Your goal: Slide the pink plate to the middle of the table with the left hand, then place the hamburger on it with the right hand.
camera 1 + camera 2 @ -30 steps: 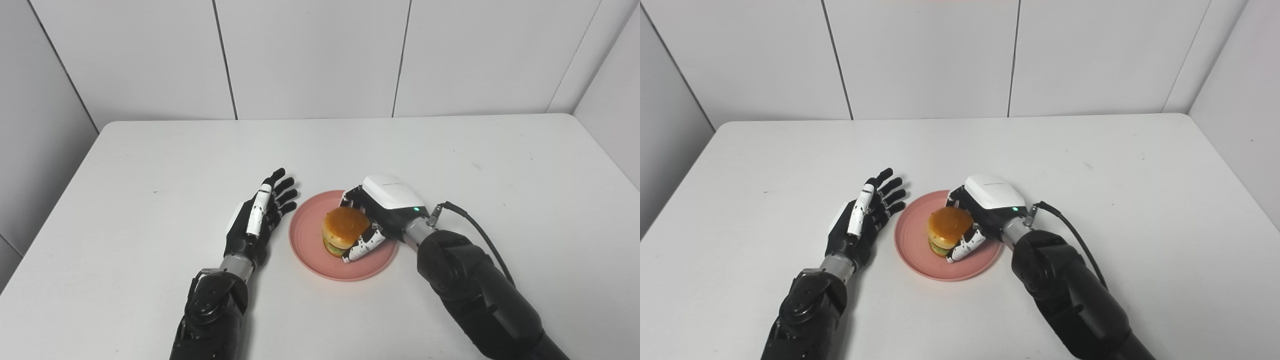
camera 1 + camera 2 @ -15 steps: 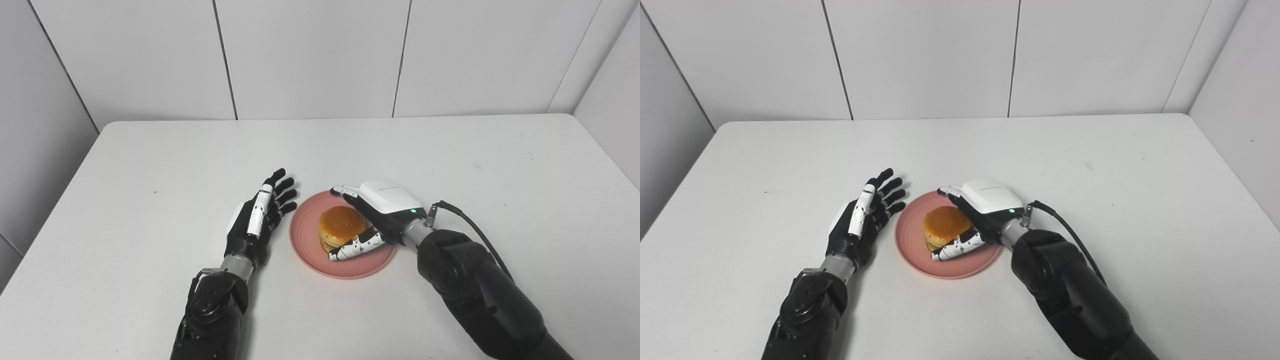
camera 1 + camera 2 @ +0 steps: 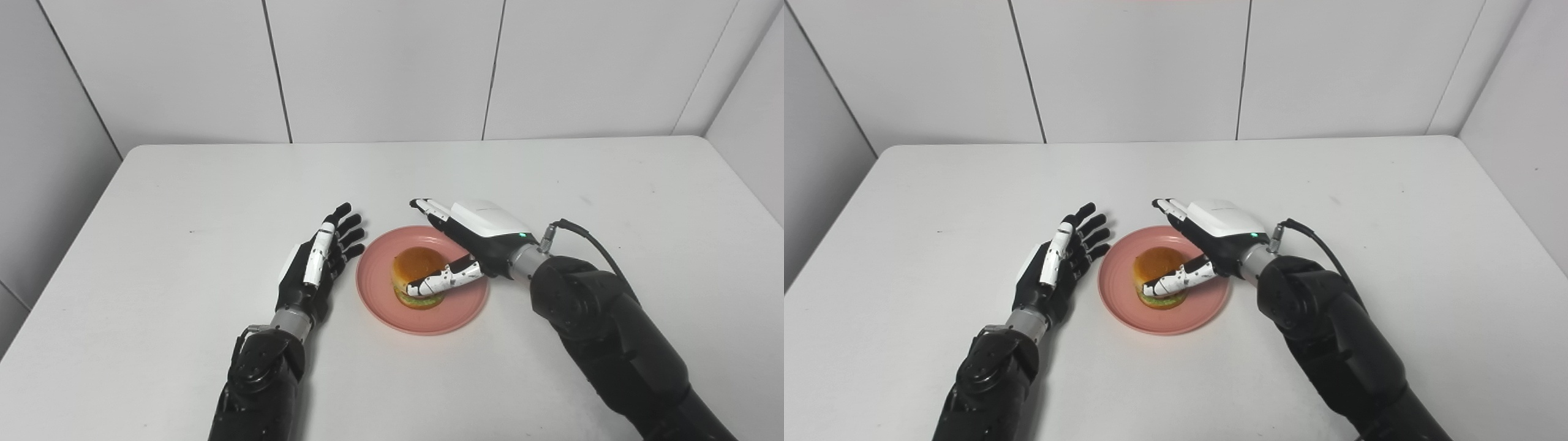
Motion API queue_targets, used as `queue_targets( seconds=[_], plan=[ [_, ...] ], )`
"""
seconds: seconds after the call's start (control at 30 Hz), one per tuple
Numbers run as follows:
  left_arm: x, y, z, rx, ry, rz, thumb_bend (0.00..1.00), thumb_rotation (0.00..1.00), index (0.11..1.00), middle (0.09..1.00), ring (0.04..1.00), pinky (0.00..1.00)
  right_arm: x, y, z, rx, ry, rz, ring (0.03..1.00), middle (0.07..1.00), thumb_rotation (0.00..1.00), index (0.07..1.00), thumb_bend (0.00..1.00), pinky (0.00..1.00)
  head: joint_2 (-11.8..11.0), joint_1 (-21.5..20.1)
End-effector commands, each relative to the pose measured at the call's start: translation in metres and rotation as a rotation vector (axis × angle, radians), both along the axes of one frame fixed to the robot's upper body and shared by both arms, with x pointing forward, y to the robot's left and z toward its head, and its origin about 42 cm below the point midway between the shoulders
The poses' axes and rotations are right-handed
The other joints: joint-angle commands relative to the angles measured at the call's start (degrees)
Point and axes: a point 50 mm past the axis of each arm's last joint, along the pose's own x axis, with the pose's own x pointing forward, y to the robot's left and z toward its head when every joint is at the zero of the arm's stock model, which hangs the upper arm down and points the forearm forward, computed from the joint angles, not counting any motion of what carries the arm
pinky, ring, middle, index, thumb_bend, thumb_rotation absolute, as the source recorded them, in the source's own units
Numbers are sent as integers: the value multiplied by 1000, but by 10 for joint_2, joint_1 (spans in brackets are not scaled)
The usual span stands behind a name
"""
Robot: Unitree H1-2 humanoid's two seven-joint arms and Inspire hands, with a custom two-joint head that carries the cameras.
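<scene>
— Pink, round and shallow, your plastic plate (image 3: 422, 306) sits mid-table (image 3: 184, 184) with the orange-bunned hamburger (image 3: 418, 272) standing on it.

— And your hands?

— Your right hand (image 3: 474, 236) is spread wide beside the hamburger, gripping nothing, thumb crossing its front. Your left hand (image 3: 315, 266) is turned on edge, fingers apart, just left of the plate.

Bright, even, diffuse light from overhead; no hard glare. White matte table (image 3: 184, 202) is evenly lit, near overexposed but small specks stay visible. Soft faint shadows only: a thin one under the rim of the round pink plate (image 3: 380, 306), a weak one right of the black left arm (image 3: 260, 380) on the table. Focus sharp throughout, slight compression softness, no motion blur. Wall panel seams (image 3: 275, 67) lean outward, mild wide-angle distortion.
</scene>
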Motion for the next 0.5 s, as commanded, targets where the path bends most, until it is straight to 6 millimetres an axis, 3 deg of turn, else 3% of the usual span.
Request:
queue_targets(
  seconds=[0.0, 0.13, 0.33, 0.37, 0.43, 0.47],
  plan=[
    [3, -1, 2, -7, 19, -8, 366, 1000, 900, 908, 894, 870, 4, -4, 31, 42, -94, 13, 945, 1000, 687, 1000, 1000, 855, 0, 0],
    [2, 2, 3, -4, 11, 2, 367, 1000, 894, 899, 885, 865, -2, -16, 39, 220, -151, 4, 881, 949, 639, 989, 1000, 720, -1, 1],
    [-6, 8, 9, -3, -25, 14, 371, 1000, 901, 901, 886, 874, -15, -36, 37, 560, -273, -100, 876, 917, 721, 963, 924, 774, -2, 1],
    [-8, 10, 10, 0, -31, 18, 377, 1000, 901, 901, 887, 878, -17, -38, 34, 597, -280, -126, 867, 909, 860, 961, 883, 778, -2, 0],
    [-13, 13, 12, 9, -48, 26, 384, 1000, 909, 908, 897, 892, -23, -46, 24, 708, -260, -192, 897, 932, 976, 969, 887, 823, -2, 0],
    [-17, 15, 13, 15, -55, 29, 385, 1000, 910, 908, 898, 893, -25, -50, 16, 788, -228, -214, 899, 934, 981, 970, 889, 826, -1, 0]
  ],
)
